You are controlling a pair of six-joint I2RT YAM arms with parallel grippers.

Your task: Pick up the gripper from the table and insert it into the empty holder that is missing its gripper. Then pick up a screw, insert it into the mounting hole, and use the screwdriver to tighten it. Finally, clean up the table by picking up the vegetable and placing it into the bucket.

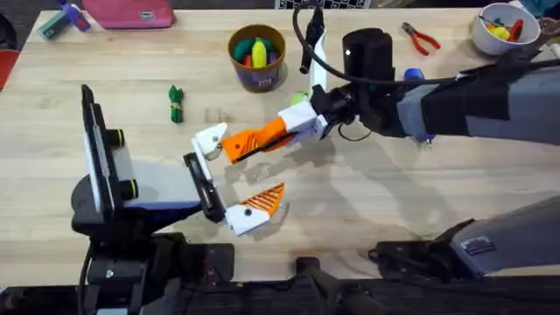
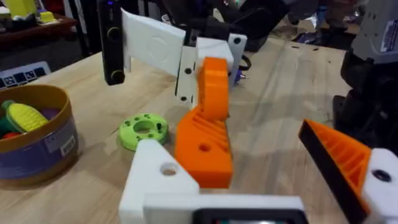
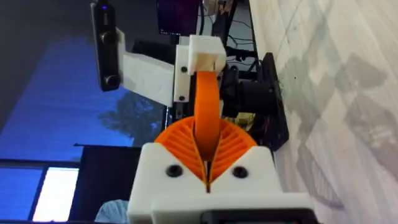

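Observation:
My right gripper (image 1: 296,122) is shut on the orange gripper (image 1: 254,140), pressing its tip against the bare white holder (image 1: 210,140), one finger of my left gripper (image 1: 234,175). In the left wrist view the orange gripper (image 2: 202,140) leans on the holder (image 2: 155,177). The right wrist view shows the right gripper (image 3: 206,168) clamped on that wedge (image 3: 206,106). My left gripper is open; its other finger carries an orange pad (image 1: 262,201). The green vegetable (image 1: 176,103) lies at the back left. The bucket (image 1: 257,57) stands behind, holding toys. A blue tip, likely the screwdriver (image 1: 413,75), peeks past the right arm.
A lime-green disc with holes (image 2: 144,129) lies on the table just behind the grippers. Red-handled pliers (image 1: 420,37) and a white bowl (image 1: 499,26) sit at the back right. A pink pouch (image 1: 131,12) lies at the back left edge.

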